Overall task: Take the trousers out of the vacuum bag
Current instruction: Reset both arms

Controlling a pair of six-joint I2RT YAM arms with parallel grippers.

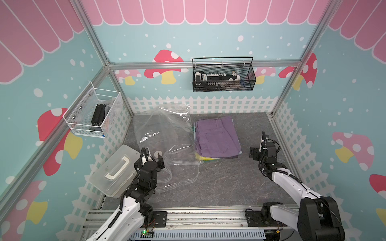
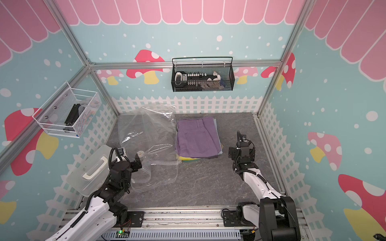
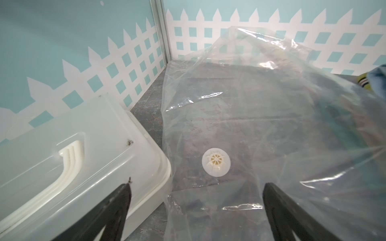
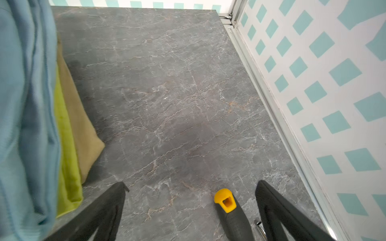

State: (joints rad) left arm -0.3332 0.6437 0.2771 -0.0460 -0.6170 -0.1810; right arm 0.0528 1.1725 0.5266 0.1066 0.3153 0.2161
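Observation:
The trousers [image 1: 217, 138] [image 2: 198, 137] lie folded in a stack on the grey table, purple on top, with yellow and green edges below. The right wrist view shows their light blue, yellow-green and tan layers [image 4: 27, 104]. The vacuum bag [image 1: 165, 133] [image 2: 146, 133] [image 3: 261, 125] lies crumpled and empty just left of the stack, its round white valve [image 3: 216, 161] facing up. My left gripper [image 1: 153, 155] [image 2: 130, 155] [image 3: 197, 185] hovers open over the bag's near end. My right gripper [image 1: 263, 148] [image 2: 242, 149] [image 4: 192, 184] stands open over bare table, right of the stack.
A translucent box with a white handle [image 1: 113, 171] [image 3: 83, 156] leans at the left wall beside the bag. A white mesh basket [image 1: 94, 112] hangs on the left wall, a black one [image 1: 223, 75] on the back wall. A yellow-tipped dark stem [image 4: 225, 200] shows between the right fingers.

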